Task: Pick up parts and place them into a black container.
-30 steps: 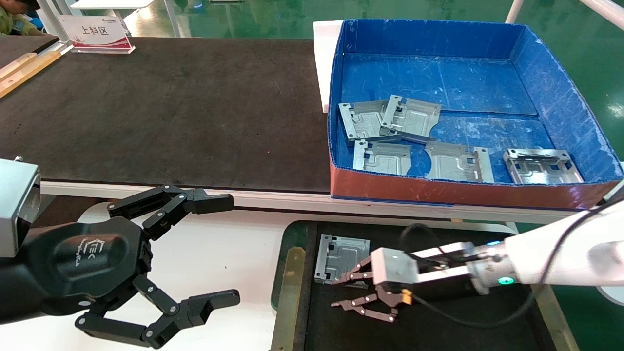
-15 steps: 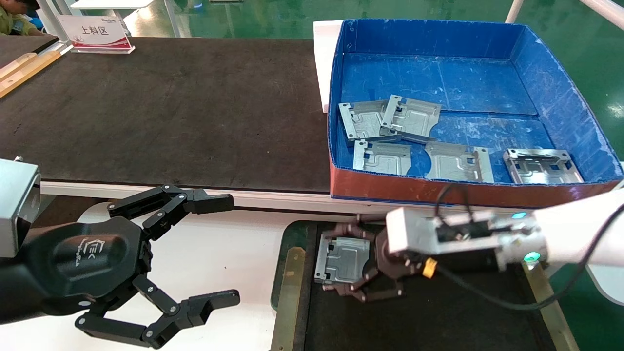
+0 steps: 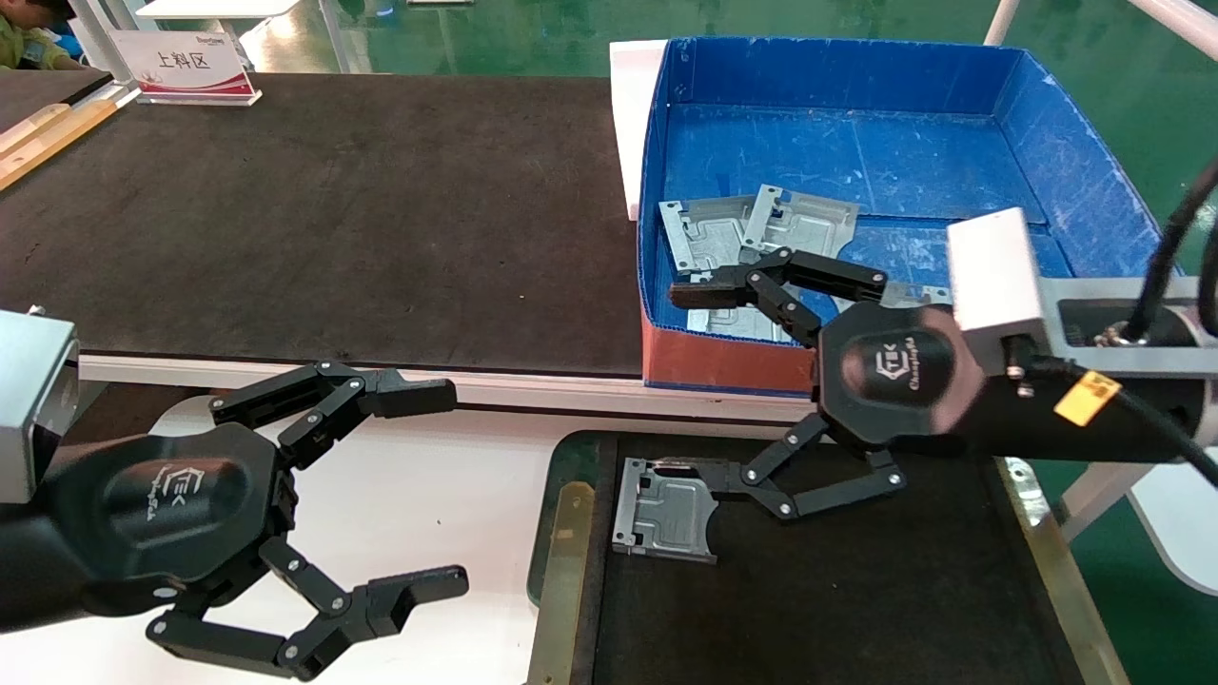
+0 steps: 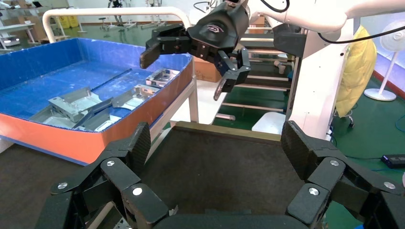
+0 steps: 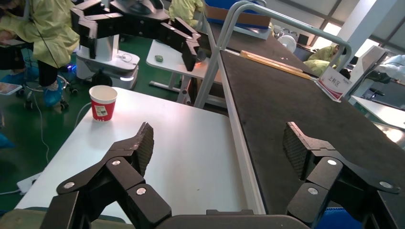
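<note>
One silver-grey part [image 3: 663,509] lies flat on the felt floor of the black container [image 3: 563,571], near its left brass rim. Several more parts [image 3: 709,231] lie in the blue box [image 3: 856,152]; some are hidden behind my right gripper. My right gripper [image 3: 697,382] is open and empty, raised over the box's red front wall and the container's far edge, and also shows in the left wrist view [image 4: 184,71]. My left gripper [image 3: 433,485] is open and empty, parked over the white table left of the container.
A big black mat [image 3: 314,219] covers the table left of the blue box. A white table [image 5: 157,143] holds a red paper cup [image 5: 102,102]. A sign [image 3: 195,67] stands at the far left. People in yellow coats [image 5: 43,33] stand beyond the table.
My right gripper has lifted off the part in the black container and risen toward the blue box, turning so its open fingers point left. The part stays in the container. The left arm has not moved.
</note>
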